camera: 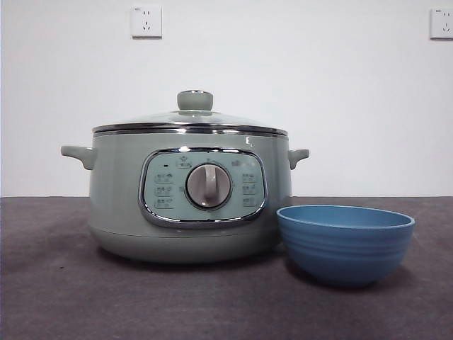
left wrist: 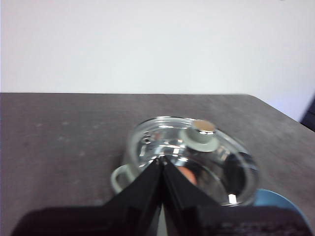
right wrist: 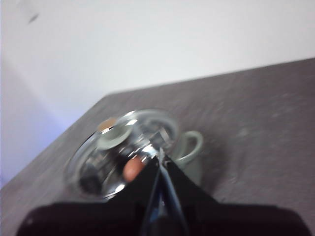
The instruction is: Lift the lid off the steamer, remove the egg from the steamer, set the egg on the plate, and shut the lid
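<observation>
Nearest the front edge of the dark table (camera: 64, 297) stands the plate (camera: 345, 243), a small blue ridged bowl, just beside the steamer and a little in front of it, with nothing visible above its rim. Behind it stands the steamer (camera: 191, 205), pale green, dial facing forward, one small handle on each side. On the steamer sits the lid (camera: 191, 122), clear glass with a chrome rim, its green knob (camera: 195, 100) uppermost; it appears fully seated. Through the glass, both wrist views show a pale orange rounded shape, probably the egg (left wrist: 187, 174), lying inside the steamer. Beyond the steamer rises a white wall with two sockets (camera: 146, 21). The left gripper (left wrist: 161, 164) hangs above and short of the steamer, jaws pressed together, holding nothing; the right gripper (right wrist: 161, 158) hangs likewise, jaws together, empty. Judged progress: none of the four steps is done; the lid must come off first.
</observation>
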